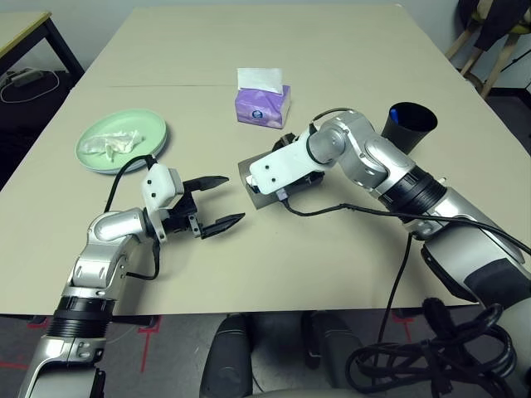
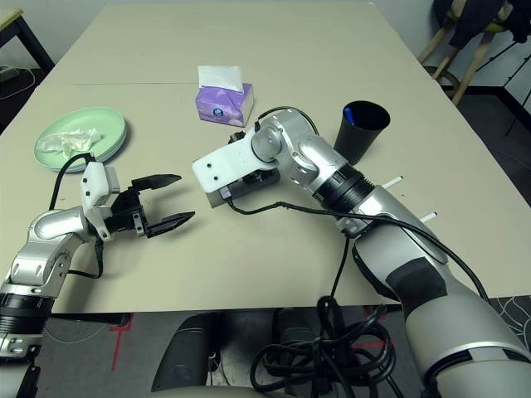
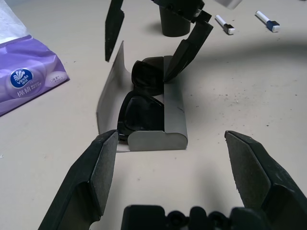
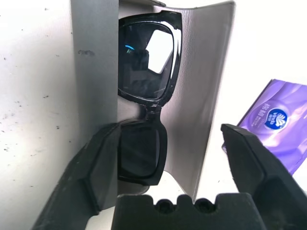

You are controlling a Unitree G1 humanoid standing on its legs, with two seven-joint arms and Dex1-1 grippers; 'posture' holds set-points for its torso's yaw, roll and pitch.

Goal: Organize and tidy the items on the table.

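The right pincer (image 4: 165,165) hangs open directly over the sunglasses (image 4: 146,86), which lie in the open case (image 3: 144,129) at mid-counter (image 1: 332,50). The case's long axis runs roughly left-to-right. The left pincer (image 1: 217,201), also open, waits just left, empty.

The left hand (image 1: 214,201) is held low and nearly level, its two black fingers spread wide. The right hand (image 3: 152,45) is angled steeply downward, fingers likewise parted.
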